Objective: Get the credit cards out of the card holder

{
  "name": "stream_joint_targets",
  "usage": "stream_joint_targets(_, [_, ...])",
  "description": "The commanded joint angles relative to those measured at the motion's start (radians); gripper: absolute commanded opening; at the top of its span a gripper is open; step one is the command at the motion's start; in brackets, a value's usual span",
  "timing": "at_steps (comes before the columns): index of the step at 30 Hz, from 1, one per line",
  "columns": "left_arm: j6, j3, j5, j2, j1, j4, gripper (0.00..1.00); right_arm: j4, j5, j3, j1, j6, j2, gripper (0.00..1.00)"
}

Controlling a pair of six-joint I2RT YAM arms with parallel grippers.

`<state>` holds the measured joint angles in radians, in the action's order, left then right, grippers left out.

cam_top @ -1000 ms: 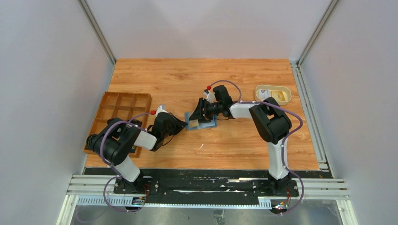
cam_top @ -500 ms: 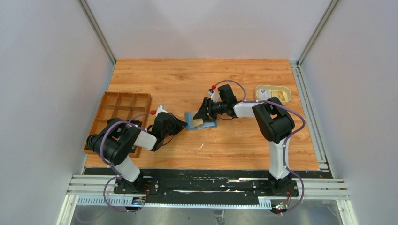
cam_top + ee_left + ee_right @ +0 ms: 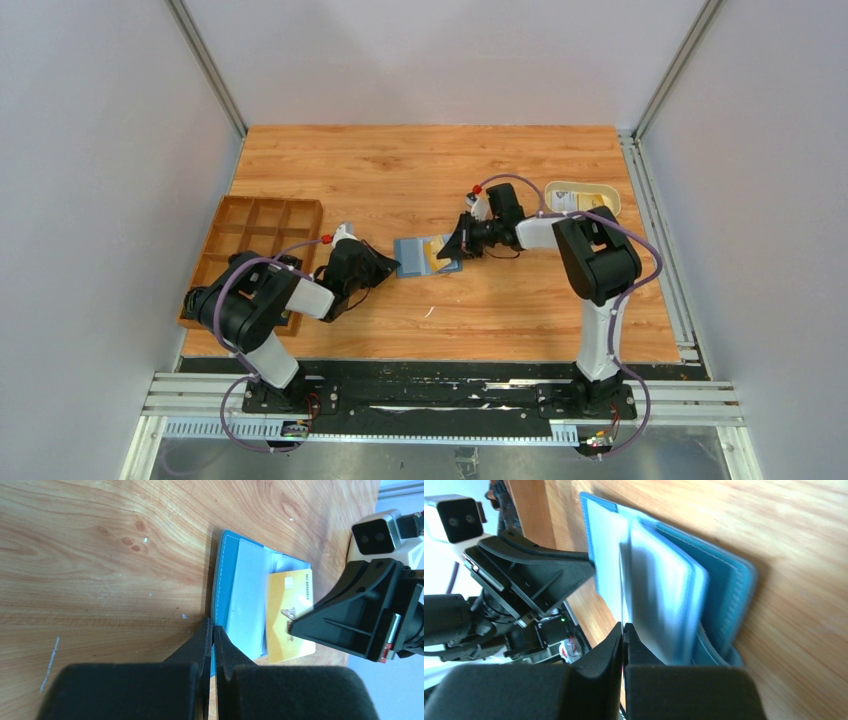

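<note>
At the middle of the table (image 3: 520, 300), we see the blue card holder (image 3: 410, 256) lying open and flat. The left gripper (image 3: 213, 626) is closed at the holder's left edge, apparently pinching the cover, though our view there is tight. The right gripper (image 3: 291, 625) is clamped on the yellow card (image 3: 280, 640), which is already out of its pocket, over the holder's whitish pages (image 3: 247, 600). The cream dish (image 3: 581, 200) sits well apart, toward the table's far right.

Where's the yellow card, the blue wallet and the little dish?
yellow card (image 3: 289, 592), left wrist view, its bare upper face.
blue wallet (image 3: 223, 575), left wrist view, its stitched cover edge.
little dish (image 3: 548, 200), top view, its left rim.
</note>
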<state>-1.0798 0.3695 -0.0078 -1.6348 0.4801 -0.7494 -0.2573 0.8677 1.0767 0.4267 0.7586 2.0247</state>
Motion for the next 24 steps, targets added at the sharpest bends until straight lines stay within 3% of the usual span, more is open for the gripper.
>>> stream_joint_targets(1, [0.047, -0.009, -0.024, -0.035, 0.005, 0.134, 0.00, 0.196, -0.022, -0.021, -0.096, -0.156, -0.116, 0.00])
stream_joint_targets(8, [0.059, -0.004, -0.017, -0.001, 0.005, 0.160, 0.00, 0.606, -0.052, 0.114, -0.399, -0.432, -0.271, 0.00])
stream_joint_targets(13, [0.081, 0.017, 0.002, 0.022, 0.004, 0.219, 0.00, 0.852, -0.167, 0.318, -0.598, -0.549, -0.257, 0.00])
stream_joint_targets(18, [0.116, 0.063, 0.028, 0.031, 0.004, 0.291, 0.00, 1.070, -0.245, 0.557, -0.666, -0.707, -0.126, 0.00])
stream_joint_targets(24, [0.123, 0.109, 0.048, 0.033, 0.004, 0.333, 0.00, 1.173, -0.251, 0.712, -0.698, -0.833, -0.029, 0.00])
